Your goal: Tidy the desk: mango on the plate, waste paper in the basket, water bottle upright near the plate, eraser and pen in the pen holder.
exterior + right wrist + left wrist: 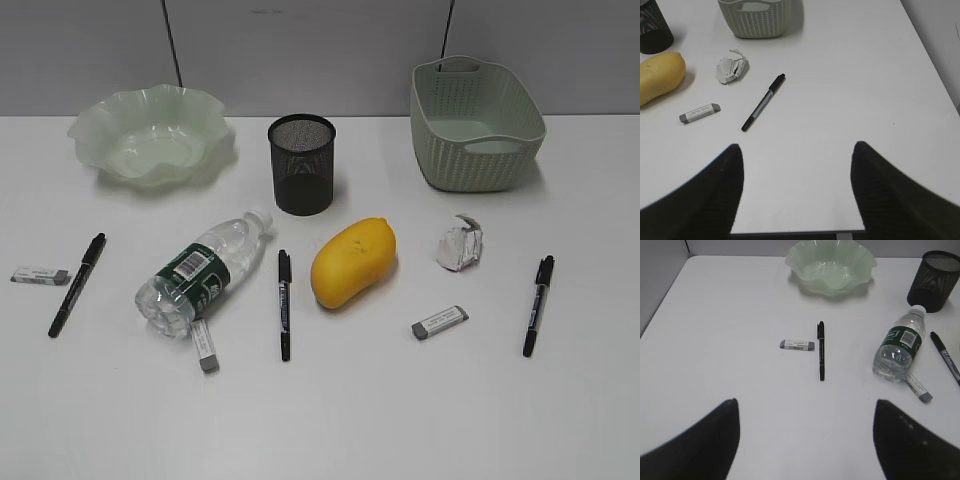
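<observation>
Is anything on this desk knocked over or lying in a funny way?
Yes: the water bottle lies on its side left of the mango, cap toward the pen holder, and its base rests on one end of an eraser. Nothing is spilled. The waste paper is crumpled on the desk, outside the basket.

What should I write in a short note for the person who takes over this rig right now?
Left gripper and right gripper: both open, empty, above bare desk.
Nothing is done yet.
Mango lies mid-desk; plate is empty.
Waste paper lies in front of the basket.
Water bottle lies on its side, over one eraser.
Pen holder looks empty. Three pens and two more erasers lie loose.
All steps remain.
</observation>
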Robot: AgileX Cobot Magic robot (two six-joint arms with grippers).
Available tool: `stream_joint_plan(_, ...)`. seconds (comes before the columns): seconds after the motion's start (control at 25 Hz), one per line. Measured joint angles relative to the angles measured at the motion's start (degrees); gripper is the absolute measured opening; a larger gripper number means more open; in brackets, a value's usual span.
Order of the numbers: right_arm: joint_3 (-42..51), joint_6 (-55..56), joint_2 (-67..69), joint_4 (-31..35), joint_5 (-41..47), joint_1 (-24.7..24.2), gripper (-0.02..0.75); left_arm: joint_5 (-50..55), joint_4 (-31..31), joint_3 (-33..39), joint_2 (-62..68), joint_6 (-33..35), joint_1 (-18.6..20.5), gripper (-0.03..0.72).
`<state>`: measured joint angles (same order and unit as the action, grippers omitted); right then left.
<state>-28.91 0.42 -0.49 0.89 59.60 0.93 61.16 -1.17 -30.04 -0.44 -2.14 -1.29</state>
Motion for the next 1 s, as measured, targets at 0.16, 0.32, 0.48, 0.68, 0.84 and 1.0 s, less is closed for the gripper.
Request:
stream_joint_plan(0.16,0.0,0.0,0.0,0.0,0.0,0.0,0.53,0.0,0.0,0.0,0.0,0.0,0.0,0.624)
stream_joint_plan(0.32,0.0,0.0,0.0,0.0,0.0,0.0,0.53,0.0,0.0,0.0,0.0,0.0,0.0,0.614)
stream_joint_plan(0.48,0.0,0.0,0.0,0.0,0.0,0.0,0.53,0.0,0.0,0.0,0.0,0.0,0.0,0.591)
stream_joint_plan(0.68,0.0,0.0,0.0,0.0,0.0,0.0,0.53,0.0,0.0,0.0,0.0,0.0,0.0,0.587)
stream_joint_plan(0.84,0.0,0.0,0.0,0.0,0.0,0.0,0.53,-3.6,-0.2,-1.9,4.5,0.0,0.0,0.586)
stream_joint_plan(1.0,0.0,0.0,0.0,0.0,0.0,0.0,0.53,-10.5,-1.8,-4.5,14.2,0.0,0.0,0.586)
